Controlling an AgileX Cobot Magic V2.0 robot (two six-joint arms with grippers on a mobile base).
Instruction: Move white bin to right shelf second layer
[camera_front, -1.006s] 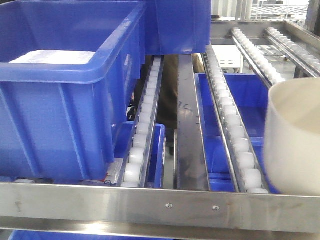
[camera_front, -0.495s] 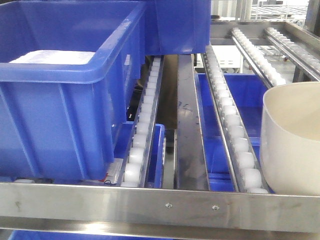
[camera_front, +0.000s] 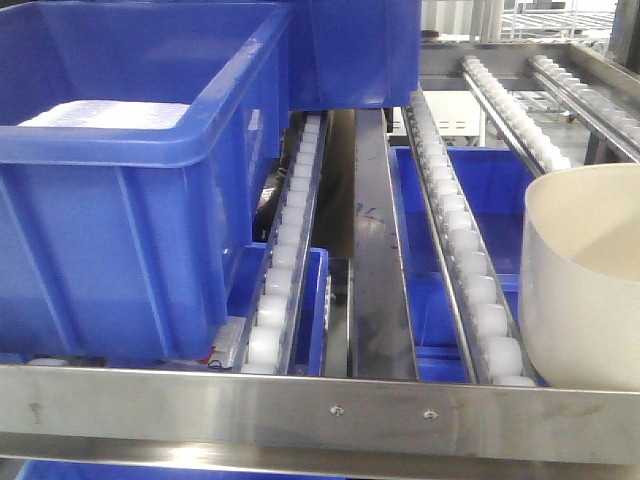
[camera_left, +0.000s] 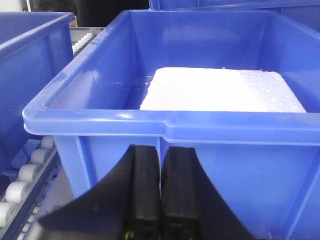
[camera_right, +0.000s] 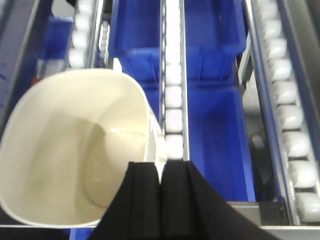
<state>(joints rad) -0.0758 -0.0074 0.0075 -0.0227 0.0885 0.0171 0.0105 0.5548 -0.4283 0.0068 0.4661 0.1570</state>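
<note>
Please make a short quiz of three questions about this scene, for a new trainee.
1. True or false: the right claw is shut on the rim of the white bin.
2. What lies inside the blue crate ahead of the left claw? A) white block B) bottles C) nothing
3. The shelf lanes are made of small white ______.

Key: 1 true; 2 A; 3 rollers.

white bin (camera_front: 582, 285): 1 | white foam slab (camera_left: 220, 90): 1 | rail rivets (camera_front: 338, 411): 2
</note>
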